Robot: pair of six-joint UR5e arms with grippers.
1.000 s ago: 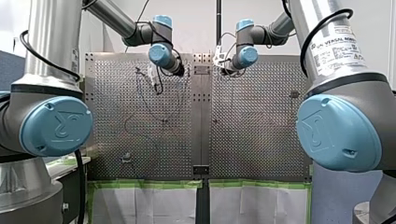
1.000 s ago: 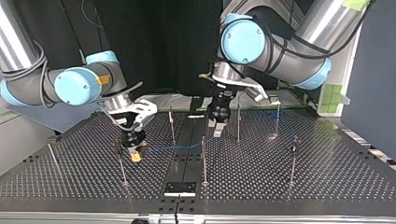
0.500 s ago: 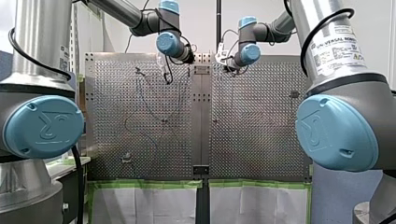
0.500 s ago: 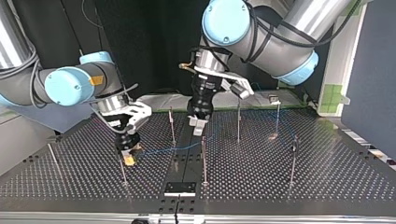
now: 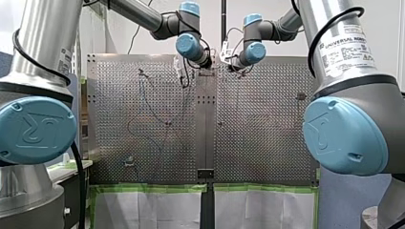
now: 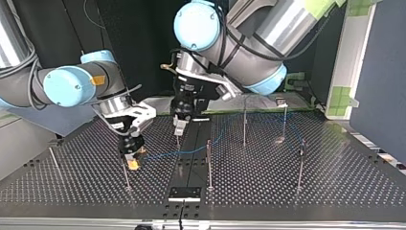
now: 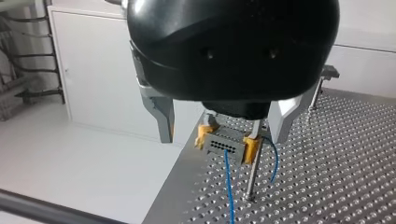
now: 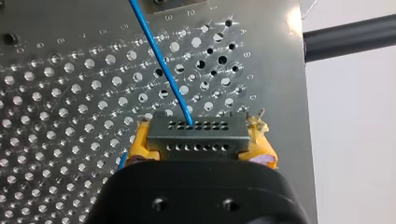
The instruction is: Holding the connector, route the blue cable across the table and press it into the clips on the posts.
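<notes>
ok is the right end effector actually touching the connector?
Touching. Right wrist view: the right end effector has its yellow pads clamped against both ends of the connector.

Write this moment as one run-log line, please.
right tool: shut on connector | blue cable: runs from connector across perforated table | left tool: open, empty, above table's middle

You see a shiny metal table (image 8: 56,93), a smooth blue cable (image 8: 161,60) and a dull grey plastic plug (image 8: 196,135).
</notes>
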